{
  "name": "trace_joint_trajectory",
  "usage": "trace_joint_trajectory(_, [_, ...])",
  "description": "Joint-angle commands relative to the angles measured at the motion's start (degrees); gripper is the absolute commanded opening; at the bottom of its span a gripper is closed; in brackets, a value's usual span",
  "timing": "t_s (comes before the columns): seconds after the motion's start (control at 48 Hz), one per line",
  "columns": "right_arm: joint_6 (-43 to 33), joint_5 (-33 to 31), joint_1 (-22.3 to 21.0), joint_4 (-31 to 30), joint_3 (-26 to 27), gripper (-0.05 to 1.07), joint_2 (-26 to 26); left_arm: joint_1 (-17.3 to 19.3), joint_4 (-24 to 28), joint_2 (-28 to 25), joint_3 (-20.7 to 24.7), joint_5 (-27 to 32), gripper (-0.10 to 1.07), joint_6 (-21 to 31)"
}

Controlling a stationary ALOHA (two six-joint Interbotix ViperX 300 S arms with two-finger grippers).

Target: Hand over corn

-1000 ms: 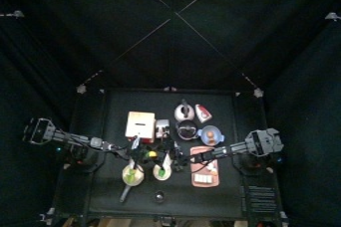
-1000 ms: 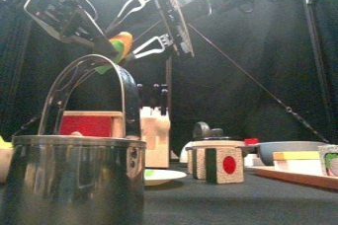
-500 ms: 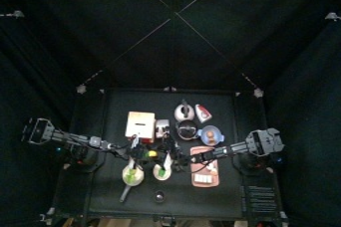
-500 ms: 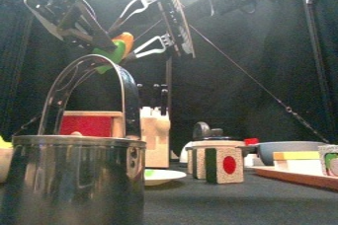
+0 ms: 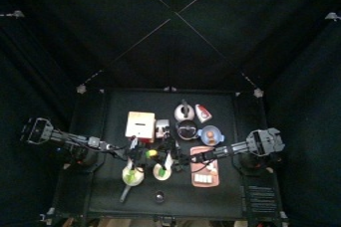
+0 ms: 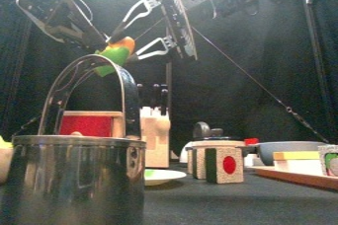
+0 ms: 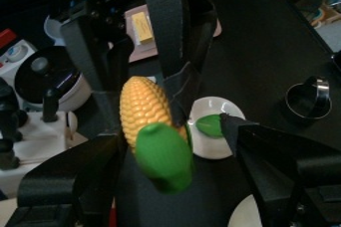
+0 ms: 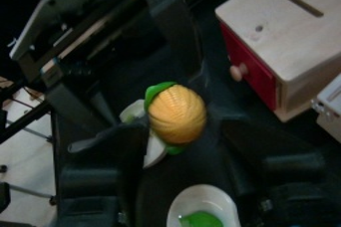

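No text, label, brand, number or sign can be read in any view. The boxes and blocks on the table (image 6: 264,204) show only plain coloured shapes, with no legible lettering.

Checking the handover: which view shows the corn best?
The left wrist view: the corn fills the centre, kernels and green end visible lengthwise. The right wrist view shows it end-on, the front view small and high up, the top view a speck.

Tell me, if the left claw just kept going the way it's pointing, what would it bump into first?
Most likely the corn: it lies between the left gripper's wide-open jaws, straight ahead. Behind it stands the right gripper, jaws either side of the cob's other end. Depth is hard to judge.
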State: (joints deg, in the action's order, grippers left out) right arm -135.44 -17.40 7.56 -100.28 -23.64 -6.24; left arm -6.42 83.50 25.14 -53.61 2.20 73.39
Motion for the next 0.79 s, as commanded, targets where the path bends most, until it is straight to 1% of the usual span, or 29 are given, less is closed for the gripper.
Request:
trace_joint_trajectory(0.0, [0.0, 0.4, -0.2, -0.1, -0.5, 0.6, 2.2, 0.1, 0.1, 1.8, 0.3, -0.3, 1.02, 0.2])
trace_joint_trajectory(0.125, [0.0, 0.8, -0.3, -0.4, -1.8, 0.6, 2.9, 0.2, 0.1, 2.8, -0.6, -0.3, 1.02, 0.2])
trace_joint_trajectory(0.542, [0.0, 0.6, -0.3, -0.4, -2.5, 0.6, 3.2, 0.5, -0.6, 3.1, -1.1, 0.2, 1.02, 0.3])
trace_joint_trajectory(0.646, [-0.4, -0.4, -0.3, -0.2, -2.3, 0.6, 3.6, 0.6, -1.8, 3.1, -1.1, 0.9, 1.02, 0.4])
trace_joint_trajectory(0.771, [-0.9, -3.9, -0.2, 0.7, -2.6, 0.6, 5.1, 1.0, -4.6, 3.2, -0.6, 2.0, 1.02, 0.4])
